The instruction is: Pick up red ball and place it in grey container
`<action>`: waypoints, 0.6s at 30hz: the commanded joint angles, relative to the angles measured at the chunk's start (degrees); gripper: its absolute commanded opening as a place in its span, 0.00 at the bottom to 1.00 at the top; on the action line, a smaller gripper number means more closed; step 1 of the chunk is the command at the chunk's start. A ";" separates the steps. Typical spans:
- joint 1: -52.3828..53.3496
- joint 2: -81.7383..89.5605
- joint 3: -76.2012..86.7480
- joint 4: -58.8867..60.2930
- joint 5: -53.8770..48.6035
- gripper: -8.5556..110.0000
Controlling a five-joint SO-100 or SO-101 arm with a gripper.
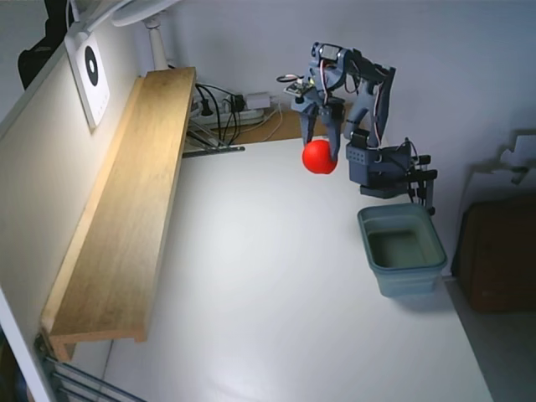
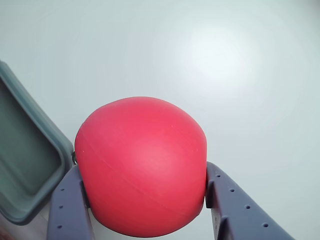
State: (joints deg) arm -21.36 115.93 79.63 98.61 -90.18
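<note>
though the white table (image 1: 276, 318) fills most of the fixed view, a long wooden shelf (image 1: 126, 218) runs along its left side against the pale wall panel, from the near left corner toward the far end. at the far edge, a tangle of cables (image 1: 226, 113) and a power strip lie beside the shelf's far end. the arm (image 1: 356, 92), grey-blue with a base clamped at the far right of the table, arches up and reaches leftward over the surface. the grey container (image 1: 402, 249) sits on the table's right edge, just near of the arm's base, upright and with nothing seen inside it; in the wrist view its rim and one corner show at the left edge (image 2: 30, 170). the gripper (image 1: 320, 141) hangs over the table with its fingers (image 2: 67, 205) closed against both sides of the red ball (image 1: 319, 157), which is lifted clear of the surface, left of and farther back than the container. in the wrist view the ball (image 2: 141, 165) fills the space between the two fingers, and it seems to sit just right of the container's corner, though the height between them is hard to judge.
</note>
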 commanded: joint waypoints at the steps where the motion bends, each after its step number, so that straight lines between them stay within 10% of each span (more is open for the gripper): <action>1: -6.34 0.63 -2.17 0.49 0.18 0.27; 18: -35.12 0.63 -2.17 0.49 0.18 0.27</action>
State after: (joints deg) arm -51.24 115.93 79.63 98.61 -90.18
